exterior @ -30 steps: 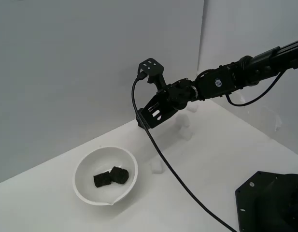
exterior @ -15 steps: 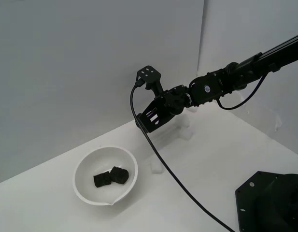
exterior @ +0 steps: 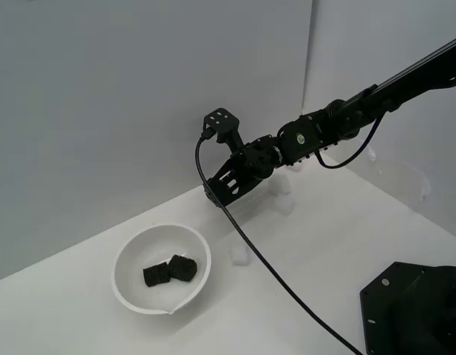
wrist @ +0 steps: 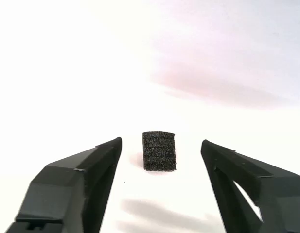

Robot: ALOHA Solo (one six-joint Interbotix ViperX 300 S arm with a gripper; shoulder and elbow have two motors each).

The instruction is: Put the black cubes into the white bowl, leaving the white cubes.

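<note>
The white bowl [exterior: 133, 251] sits on the table at the exterior view's left, holding two black cubes [exterior: 157, 276] [exterior: 184, 268]. My gripper [exterior: 211, 195] hangs low over the table near the back wall, beyond the bowl. It is open. In the wrist view a third black cube [wrist: 159, 151] lies on the white surface, centred between my spread fingertips [wrist: 107, 149], untouched by either one; in the exterior view my gripper hides it. White cubes show on the table, one [exterior: 241, 254] just beside the bowl and others [exterior: 285, 205] under my arm.
A black cable [exterior: 272, 277] trails from the wrist across the table toward the front. The arm's black base [exterior: 412, 310] fills the exterior view's lower right corner. Grey walls stand close behind the gripper and at the exterior view's right.
My arm has stretched out farther, carrying the open gripper a little toward the exterior view's left and down toward the table. The bowl and its two cubes have not moved.
</note>
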